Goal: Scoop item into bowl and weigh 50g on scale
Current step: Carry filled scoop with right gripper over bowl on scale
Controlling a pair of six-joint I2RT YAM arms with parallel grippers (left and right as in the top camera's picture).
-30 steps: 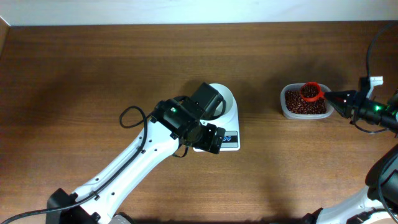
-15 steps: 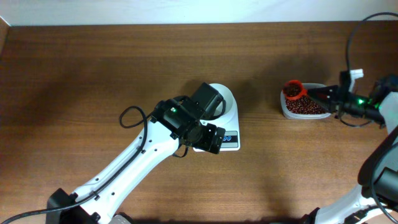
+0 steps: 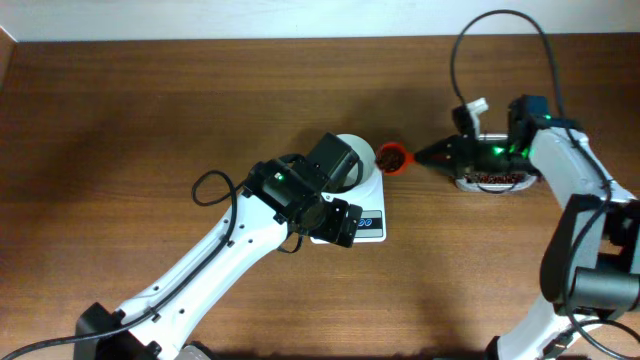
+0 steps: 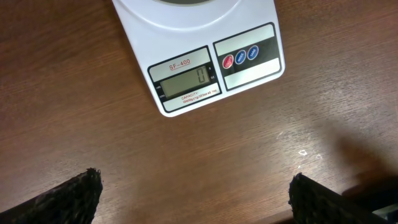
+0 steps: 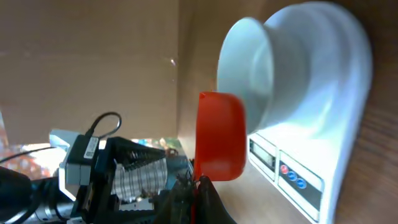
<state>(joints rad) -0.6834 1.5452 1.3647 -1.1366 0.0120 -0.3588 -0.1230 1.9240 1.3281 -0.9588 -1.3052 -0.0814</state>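
Note:
The white bowl (image 3: 364, 156) stands on the white scale (image 3: 372, 218), partly hidden by my left arm. The scale's display (image 4: 185, 81) reads 0. My right gripper (image 3: 424, 157) is shut on the handle of the orange-red scoop (image 3: 392, 157), which holds dark beans and hangs just right of the bowl's rim. In the right wrist view the scoop (image 5: 219, 134) is next to the bowl (image 5: 249, 68), above the gripper (image 5: 198, 183). More beans (image 3: 497, 181) lie in the clear tub (image 3: 462, 183) under my right arm. My left gripper (image 3: 333, 222) is open and empty (image 4: 199, 199) over the table in front of the scale.
The brown wooden table (image 3: 150, 110) runs out to the left and along the front. My left arm crosses from the bottom left to the scale. A black cable (image 3: 500, 30) loops above my right arm.
My right gripper has carried the scoop of beans left, from over the tub to just beside the bowl. The left arm has not moved.

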